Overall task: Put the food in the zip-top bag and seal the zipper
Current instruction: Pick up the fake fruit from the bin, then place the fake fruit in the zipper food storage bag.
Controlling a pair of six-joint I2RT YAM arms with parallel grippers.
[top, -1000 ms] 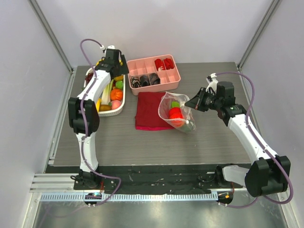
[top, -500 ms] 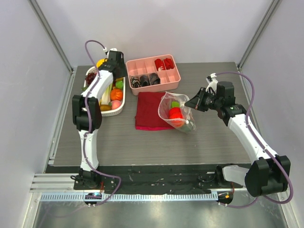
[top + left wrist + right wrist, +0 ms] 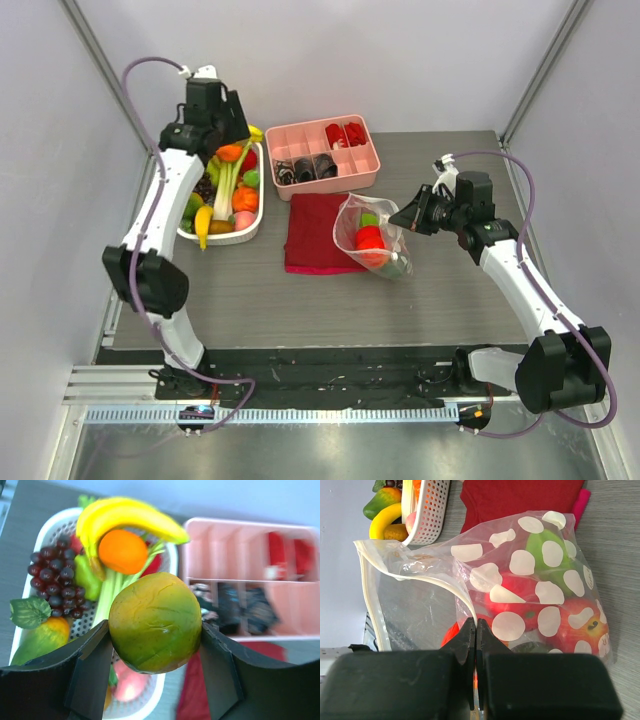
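Observation:
My left gripper point(image 3: 155, 647) is shut on a round green-and-yellow toy fruit point(image 3: 155, 622) and holds it in the air above the white basket point(image 3: 169, 560). In the top view this gripper point(image 3: 230, 128) is over the basket's far end. The dotted zip-top bag point(image 3: 372, 238) lies at the table's middle, partly on the red cloth point(image 3: 312, 235), with red point(image 3: 370, 238) and green point(image 3: 370, 219) fruits inside. My right gripper point(image 3: 476, 626) is shut on the bag's zipper strip point(image 3: 370, 587) and holds the mouth open; it also shows in the top view point(image 3: 408, 216).
The white basket point(image 3: 258, 215) at the left holds a banana, grapes, an orange and other fruits. The pink divided tray point(image 3: 372, 170) stands behind the cloth. Grey walls and frame posts close in the table.
My left arm has risen out of the basket and swung up and to the left with the green-yellow fruit in its jaws. The right arm and the bag have not moved.

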